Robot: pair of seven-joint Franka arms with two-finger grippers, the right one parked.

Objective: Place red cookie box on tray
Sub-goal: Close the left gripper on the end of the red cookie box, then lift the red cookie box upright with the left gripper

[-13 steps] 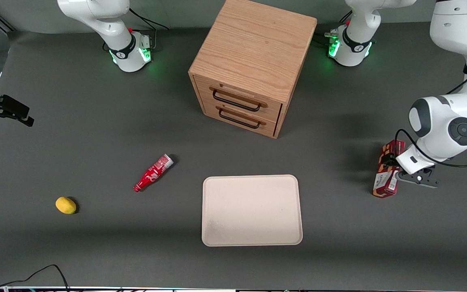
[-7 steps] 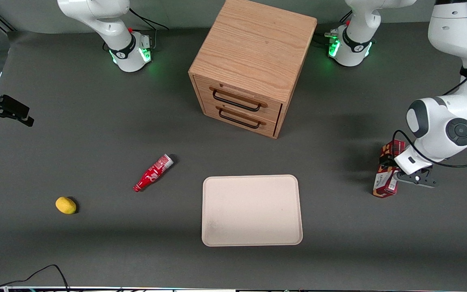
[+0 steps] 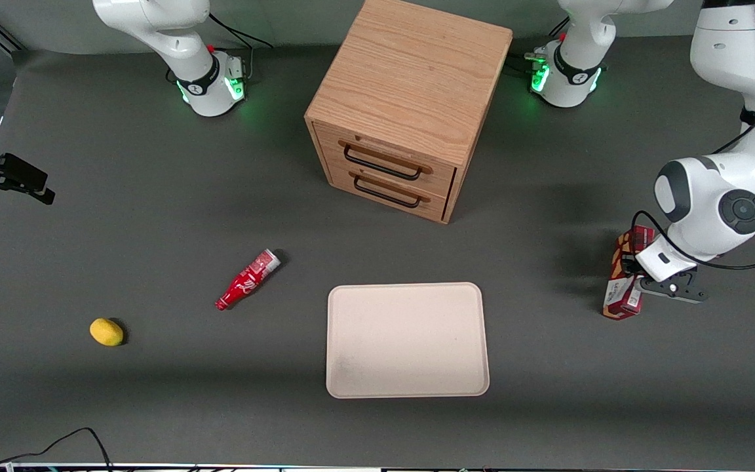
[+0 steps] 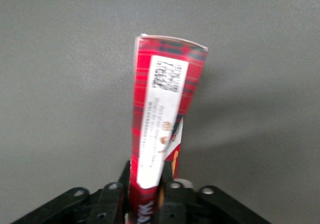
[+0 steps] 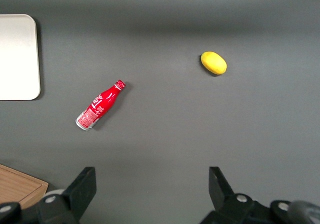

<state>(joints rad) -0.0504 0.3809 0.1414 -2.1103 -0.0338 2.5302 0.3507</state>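
Observation:
The red cookie box (image 3: 620,288) is at the working arm's end of the table, its long axis running toward the front camera. My gripper (image 3: 631,270) is shut on it about midway along. In the left wrist view the black fingers (image 4: 172,194) are at both broad sides of the red cookie box (image 4: 162,99), and my gripper (image 4: 147,186) holds it with the white label panel facing the camera. The cream tray (image 3: 407,341) lies flat with nothing on it, well apart from the box toward the table's middle. Two corners of the tray (image 5: 17,54) show in the right wrist view.
A wooden two-drawer cabinet (image 3: 410,98) stands farther from the front camera than the tray. A small red bottle (image 3: 248,280) lies on its side beside the tray, toward the parked arm's end. A yellow lemon (image 3: 107,332) lies farther that way.
The working arm's wrist has shifted slightly toward the table's middle, away from the front camera. The box in the gripper has not moved with it.

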